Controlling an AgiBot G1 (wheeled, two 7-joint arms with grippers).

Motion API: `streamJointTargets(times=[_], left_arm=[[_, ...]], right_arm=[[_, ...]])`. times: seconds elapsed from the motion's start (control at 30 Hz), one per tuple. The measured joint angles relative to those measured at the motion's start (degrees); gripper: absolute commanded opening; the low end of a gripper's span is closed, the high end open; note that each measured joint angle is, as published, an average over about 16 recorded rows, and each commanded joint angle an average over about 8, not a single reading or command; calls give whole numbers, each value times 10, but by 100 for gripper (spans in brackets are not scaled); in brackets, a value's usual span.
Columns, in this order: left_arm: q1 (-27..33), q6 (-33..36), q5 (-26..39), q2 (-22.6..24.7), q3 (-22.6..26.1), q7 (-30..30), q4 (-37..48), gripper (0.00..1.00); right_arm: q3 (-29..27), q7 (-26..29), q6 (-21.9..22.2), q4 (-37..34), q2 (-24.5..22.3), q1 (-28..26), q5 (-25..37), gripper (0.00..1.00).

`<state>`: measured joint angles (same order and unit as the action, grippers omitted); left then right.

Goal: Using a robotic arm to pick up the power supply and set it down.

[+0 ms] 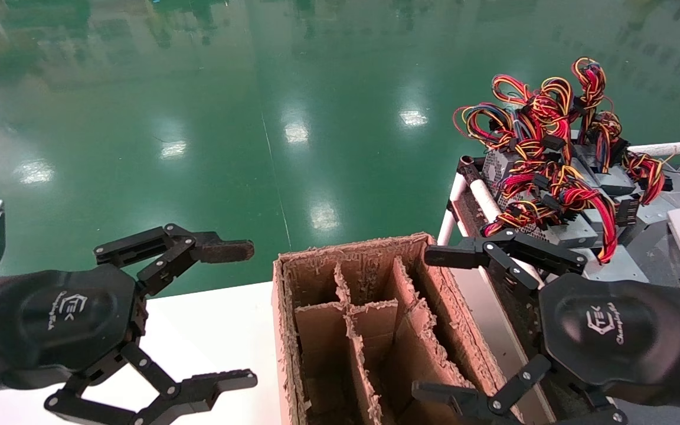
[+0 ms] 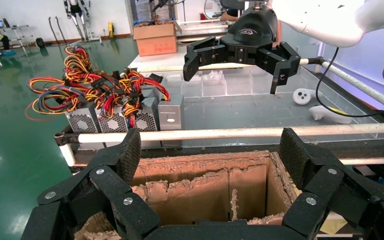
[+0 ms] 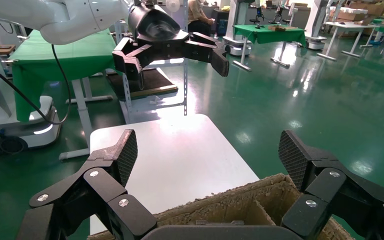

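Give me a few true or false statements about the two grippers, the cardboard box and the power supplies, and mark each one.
1. Both the left gripper and the right gripper are open. True.
2. The right gripper holds a power supply. False: it holds nothing, and the supplies sit on the rack beyond it.
3. The cardboard box has dividers inside. True.
4. A power supply sits in one box compartment. False: the visible compartments are empty.
5. The wires are red, yellow and blue. True.

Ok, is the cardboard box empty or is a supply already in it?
Empty as far as shown: the cardboard box shows only bare dividers in the head view, and its compartment floors are hidden. The supplies sit on the rack beside it.
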<state>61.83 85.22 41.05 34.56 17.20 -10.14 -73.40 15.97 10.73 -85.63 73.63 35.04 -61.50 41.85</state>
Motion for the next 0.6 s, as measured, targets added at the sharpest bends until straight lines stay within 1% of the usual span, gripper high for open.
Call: streamJointTargets(times=[0.6], left_arm=[[0, 0, 0, 0, 0, 0, 0, 100]], right_arm=[[1, -1, -1, -3, 0, -1, 0, 100]])
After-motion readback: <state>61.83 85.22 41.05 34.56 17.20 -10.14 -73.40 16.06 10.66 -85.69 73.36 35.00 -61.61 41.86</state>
